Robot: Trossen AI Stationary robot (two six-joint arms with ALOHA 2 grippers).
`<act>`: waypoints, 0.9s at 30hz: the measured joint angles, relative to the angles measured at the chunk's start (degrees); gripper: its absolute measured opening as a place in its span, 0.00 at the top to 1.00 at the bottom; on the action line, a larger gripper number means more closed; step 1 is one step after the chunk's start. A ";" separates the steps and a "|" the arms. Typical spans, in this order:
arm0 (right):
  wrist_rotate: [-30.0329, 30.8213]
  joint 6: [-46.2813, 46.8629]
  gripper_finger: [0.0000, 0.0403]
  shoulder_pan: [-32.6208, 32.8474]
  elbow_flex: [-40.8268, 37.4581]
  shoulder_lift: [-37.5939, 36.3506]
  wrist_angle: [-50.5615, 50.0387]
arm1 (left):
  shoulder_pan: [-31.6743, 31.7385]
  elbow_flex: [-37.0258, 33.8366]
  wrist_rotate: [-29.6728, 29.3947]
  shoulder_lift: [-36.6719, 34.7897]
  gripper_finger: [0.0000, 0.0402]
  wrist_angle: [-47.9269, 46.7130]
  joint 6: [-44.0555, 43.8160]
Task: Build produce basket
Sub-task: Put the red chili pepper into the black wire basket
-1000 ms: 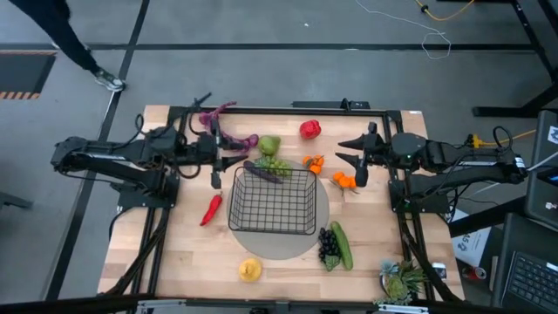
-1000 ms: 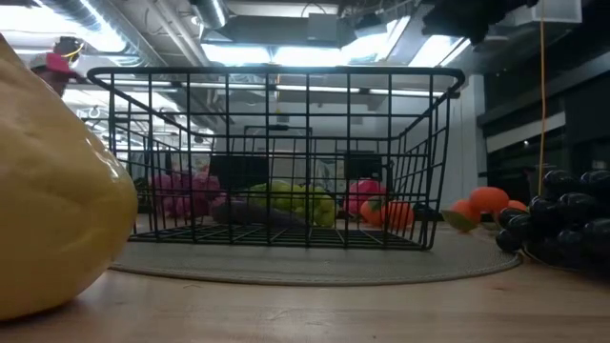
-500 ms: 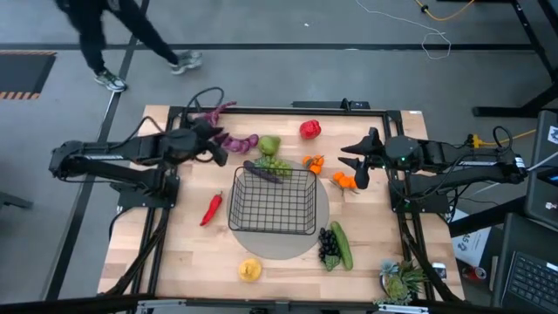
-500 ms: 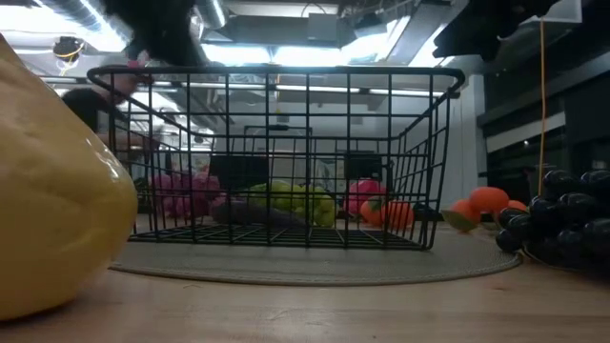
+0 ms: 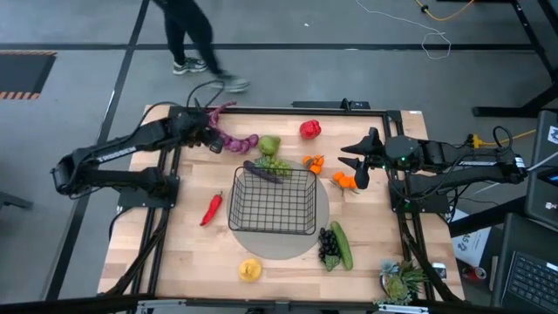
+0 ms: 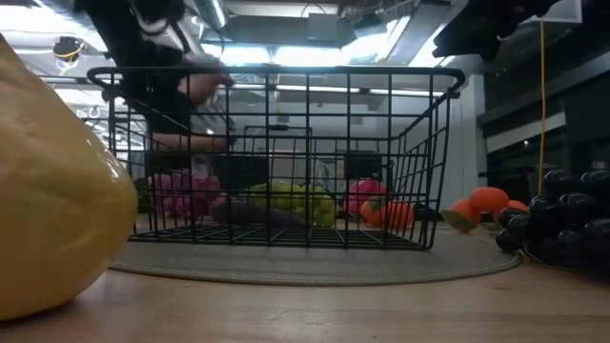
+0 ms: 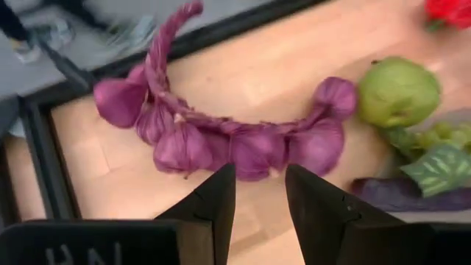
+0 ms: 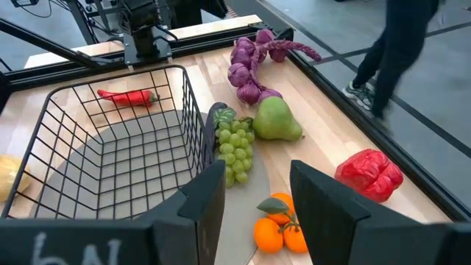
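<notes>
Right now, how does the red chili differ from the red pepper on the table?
The red chili is long, thin and pointed; the red pepper is short, round and lumpy. The chili lies left of the basket, roughly level with it; the pepper sits beyond the basket, near the table's far edge. The chili has a green stem end in the right wrist view; the pepper shows none there. Both are bright red and lie outside the basket.

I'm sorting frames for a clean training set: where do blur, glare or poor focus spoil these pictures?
Low view: the lemon fills the near left as a soft, unfocused mass; ceiling lights glare behind the basket; a person behind it is smeared. High view: evenly lit, only the walking person blurs. Left wrist view: the purple string is slightly soft. Right wrist view: sharp apart from the passer-by.
</notes>
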 joint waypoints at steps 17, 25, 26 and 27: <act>0.02 -0.24 0.62 -0.01 0.00 -0.02 -0.20 | -21.04 -0.07 24.16 1.70 0.72 -30.17 -23.99; 0.02 -0.24 0.62 0.01 0.00 0.00 -0.20 | -44.98 -0.07 15.50 2.51 0.72 -20.62 -44.38; 0.02 -0.25 0.62 0.00 0.00 0.00 -0.20 | -46.83 -0.07 14.69 3.02 0.72 -19.01 -45.53; 0.02 -0.24 0.62 0.02 0.00 -0.02 -0.18 | -48.50 -0.07 14.23 3.41 0.72 -17.82 -45.96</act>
